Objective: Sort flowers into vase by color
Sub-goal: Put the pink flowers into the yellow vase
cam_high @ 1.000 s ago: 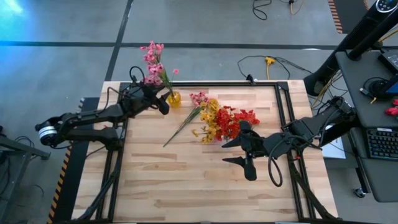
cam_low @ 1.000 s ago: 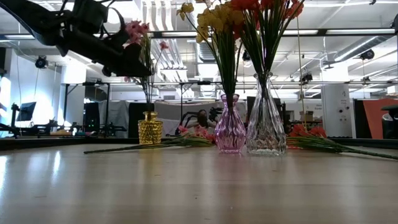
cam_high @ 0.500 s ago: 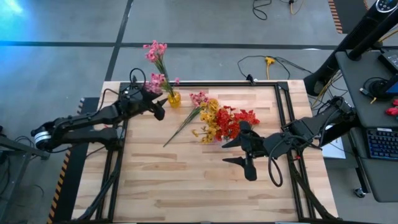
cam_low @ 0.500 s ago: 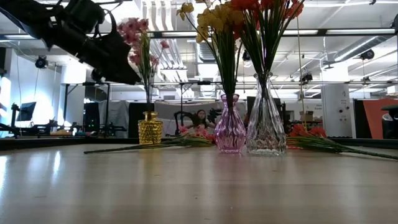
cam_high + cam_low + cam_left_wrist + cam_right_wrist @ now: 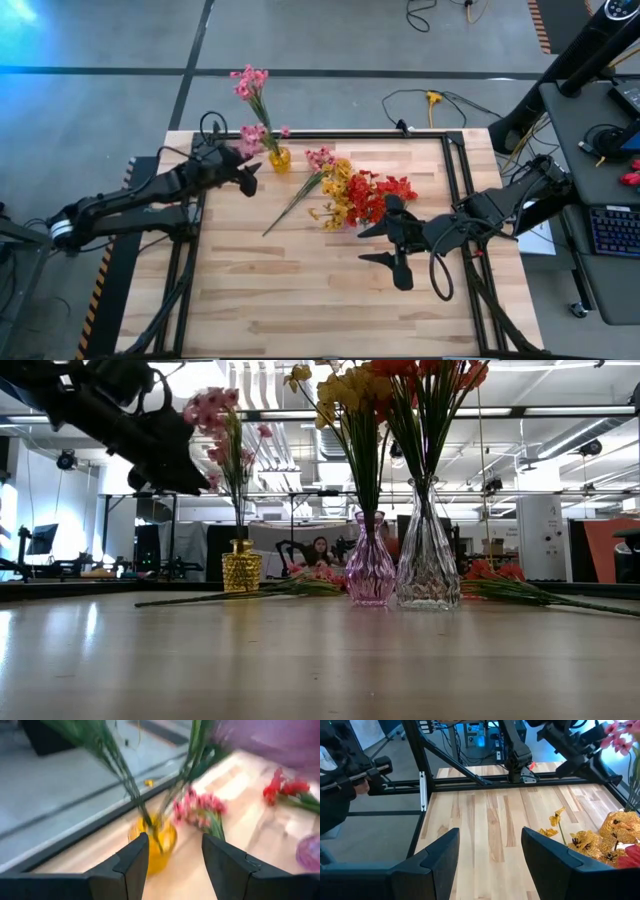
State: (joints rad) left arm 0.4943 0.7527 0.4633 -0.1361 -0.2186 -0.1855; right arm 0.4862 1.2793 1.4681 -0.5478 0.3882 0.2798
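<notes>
Left gripper (image 5: pixel 247 178) sits at 8 o'clock of the yellow vase (image 5: pixel 279 157), fingers spread, pinching nothing. Pink flowers (image 5: pixel 250 82) stand in that vase at the table's (image 5: pixel 300 300) far-left edge. Yellow flowers (image 5: pixel 345 390) are in the purple vase (image 5: pixel 370 573), red flowers (image 5: pixel 430 375) in the clear vase (image 5: pixel 426 570). A loose pink spray (image 5: pixel 318 160) lies mid-table. Right gripper (image 5: pixel 372 243) waits at 4 o'clock of the bouquets, spread, empty.

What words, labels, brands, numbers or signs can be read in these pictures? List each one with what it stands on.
None can be read in any view.
The yellow vase, pink vase and clear vase show no labels.
The keyboard on the side desk has keys too small to read.
The room behind the table in the low view shows no legible sign.
</notes>
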